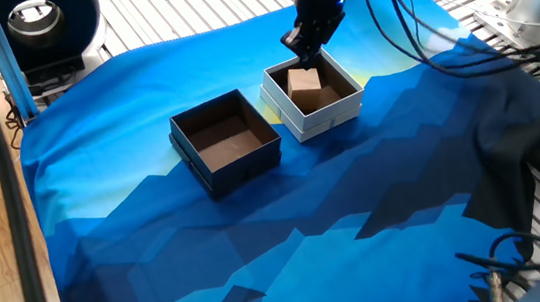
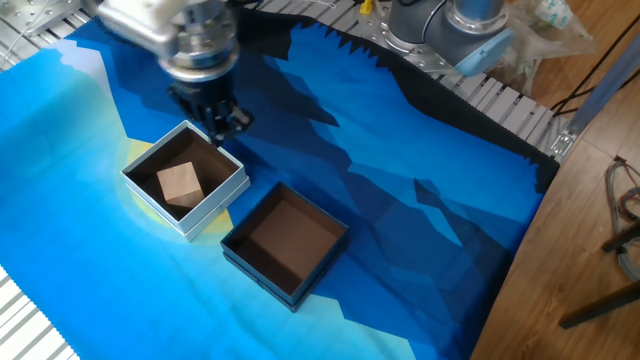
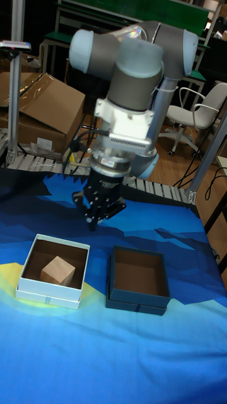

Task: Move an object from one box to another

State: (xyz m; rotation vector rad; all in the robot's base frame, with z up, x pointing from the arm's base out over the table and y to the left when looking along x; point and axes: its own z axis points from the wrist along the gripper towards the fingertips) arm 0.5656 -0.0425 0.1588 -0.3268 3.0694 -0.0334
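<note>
Our end effector [image 3: 94,218] hangs above the far rim of the white box [image 3: 53,295], holding nothing; we cannot tell whether its fingers are spread or pressed together. We see the cube [image 3: 58,269] resting inside the white box. Just beside it, the dark box [image 3: 137,303] sits on the blue cloth [image 3: 113,360].

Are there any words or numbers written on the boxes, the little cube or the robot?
None that can be read.
White box: plain walls, no writing.
Dark box: plain walls, no writing.
Cube: bare brown faces, no label.
Robot arm and pincer: blurred, no readable mark.
Cardboard box in the background: nothing legible.
</note>
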